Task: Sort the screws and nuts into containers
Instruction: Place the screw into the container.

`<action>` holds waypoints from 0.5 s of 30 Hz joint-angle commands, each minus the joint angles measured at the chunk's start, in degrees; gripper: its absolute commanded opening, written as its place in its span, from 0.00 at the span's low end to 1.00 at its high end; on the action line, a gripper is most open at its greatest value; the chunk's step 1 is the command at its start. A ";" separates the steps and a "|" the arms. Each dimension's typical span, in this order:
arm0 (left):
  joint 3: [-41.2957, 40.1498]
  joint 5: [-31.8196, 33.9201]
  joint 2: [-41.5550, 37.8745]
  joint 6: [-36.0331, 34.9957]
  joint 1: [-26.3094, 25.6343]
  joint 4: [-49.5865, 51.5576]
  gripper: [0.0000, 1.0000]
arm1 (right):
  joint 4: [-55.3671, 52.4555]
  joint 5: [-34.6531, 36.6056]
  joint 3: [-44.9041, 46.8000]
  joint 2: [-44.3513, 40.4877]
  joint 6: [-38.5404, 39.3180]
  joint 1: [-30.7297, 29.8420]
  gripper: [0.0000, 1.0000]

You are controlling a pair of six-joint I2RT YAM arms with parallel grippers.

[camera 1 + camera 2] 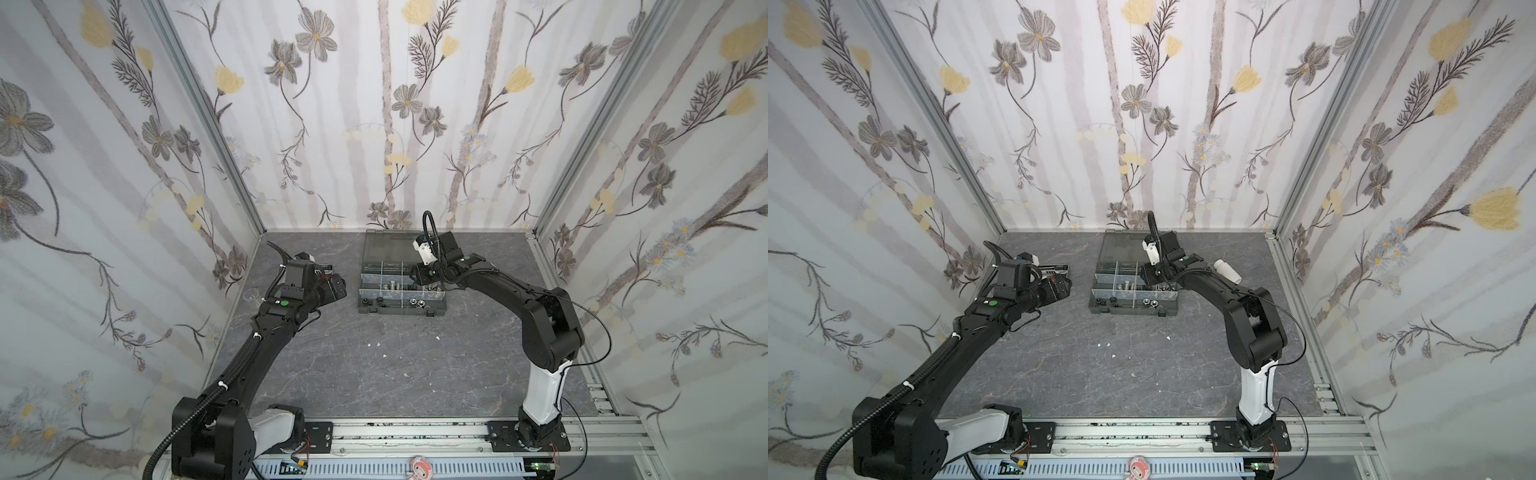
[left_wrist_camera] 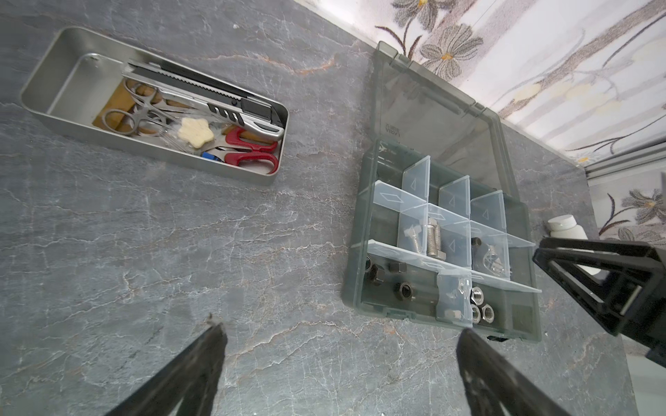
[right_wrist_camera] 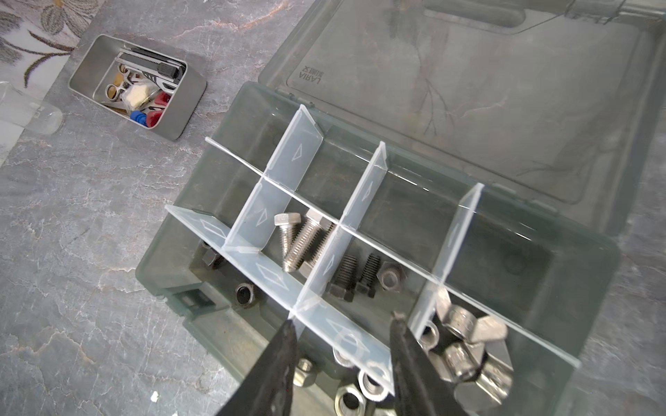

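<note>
Left gripper [image 2: 340,327]: jaws wide, empty, waiting over bare table [image 2: 180,252] left of box [image 2: 351,288]. Right gripper [image 3: 342,318]: part-open, empty, above black screws [image 3: 355,275]; likely a drop-off.

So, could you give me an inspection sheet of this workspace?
Surface: grey marbled tabletop, few white specks.
Job's things: organizer box open; silver screws, black screws, black nuts, silver nuts, wing nuts in its compartments.
Clutter: steel tray holding scissors and knife; white bottle.
Tools: left tool open over bare tabletop; right tool open, empty, over box.
Cables: black conduit along left arm; thin cable loops beside right arm.
Surroundings: floral walls, aluminium rail.
</note>
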State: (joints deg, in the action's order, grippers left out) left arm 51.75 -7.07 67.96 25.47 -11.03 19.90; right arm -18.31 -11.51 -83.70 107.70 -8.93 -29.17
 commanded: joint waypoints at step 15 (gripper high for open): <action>1.11 10.75 -8.17 2.29 0.13 1.39 1.00 | 8.63 9.07 25.87 -32.41 -4.00 5.70 0.64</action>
State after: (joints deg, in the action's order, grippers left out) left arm 52.90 -0.27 60.82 26.59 -11.03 21.65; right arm -13.06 -5.89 -60.64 78.76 -11.33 -24.23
